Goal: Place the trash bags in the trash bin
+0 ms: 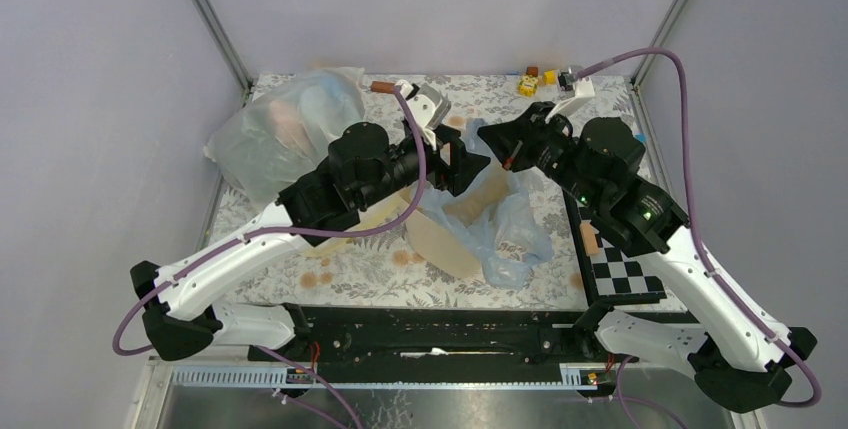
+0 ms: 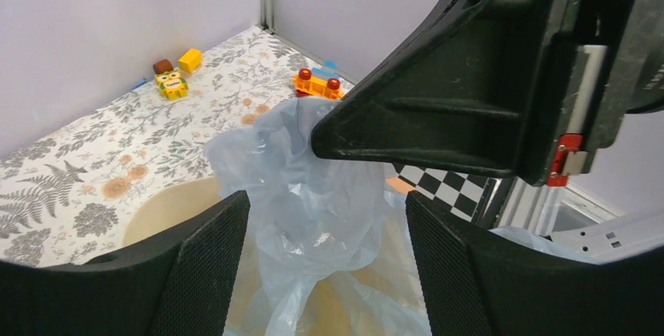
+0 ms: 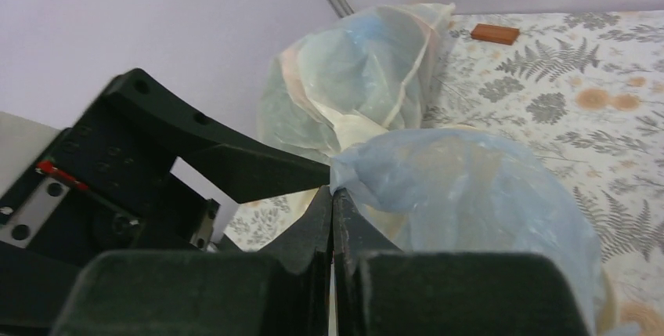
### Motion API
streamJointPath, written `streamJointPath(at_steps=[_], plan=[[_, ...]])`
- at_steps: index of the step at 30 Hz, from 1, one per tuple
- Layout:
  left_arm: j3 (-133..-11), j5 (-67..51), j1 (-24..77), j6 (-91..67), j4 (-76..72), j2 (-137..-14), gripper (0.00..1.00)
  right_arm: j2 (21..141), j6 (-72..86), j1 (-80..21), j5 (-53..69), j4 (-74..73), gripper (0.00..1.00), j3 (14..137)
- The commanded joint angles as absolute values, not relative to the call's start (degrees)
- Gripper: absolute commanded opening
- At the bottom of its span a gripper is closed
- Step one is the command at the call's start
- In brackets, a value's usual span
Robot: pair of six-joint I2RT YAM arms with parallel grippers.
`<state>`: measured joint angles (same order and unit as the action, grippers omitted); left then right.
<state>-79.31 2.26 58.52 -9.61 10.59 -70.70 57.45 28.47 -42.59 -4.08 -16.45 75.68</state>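
Trash bag (image 3: 470, 211) pinched by right end effector (image 3: 333, 191), partly inside bin (image 1: 450, 249)

A robot lab cell — plain lilac walls (image 1: 100, 99), metal corner posts (image 1: 210, 19), checkerboard panel (image 1: 620, 274).

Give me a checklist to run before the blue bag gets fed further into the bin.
1. Right gripper shut on the blue trash bag: ok.
2. Left gripper open, one finger on each side of the bag: ok.
3. Bag fully inside the trash bin: not ok, much of it bunches outside.
4. Bin standing upright: cannot tell.
5. Bulky clear bag apart from the bin: ok.
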Motion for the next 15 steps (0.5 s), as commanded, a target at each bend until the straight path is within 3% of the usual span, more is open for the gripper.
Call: streamJointPath(at_steps=[1, 9, 11, 15], plan=[[-78.98, 7.29, 58.73, -8.64, 7.38, -69.65, 0.76, 58.15, 32.79, -42.56, -0.14, -8.22, 0.00, 76.19], [-79.97, 11.31, 58.73, -8.47, 4.83, -73.54, 0.67, 58.05, 35.04, -42.58, 1.40, -6.11, 0.01, 75.69], [-81.21, 14.85, 58.63, -8.92, 6.07, -75.00, 0.57, 57.07, 34.99, -42.54, 0.37, -6.22, 0.07, 75.29], [-82.06, 19.51, 57.75, -9.82, 7.98, -75.06, 0.16, 54.19, 33.30, -42.60, -3.42, -7.48, 0.28, 73.97]])
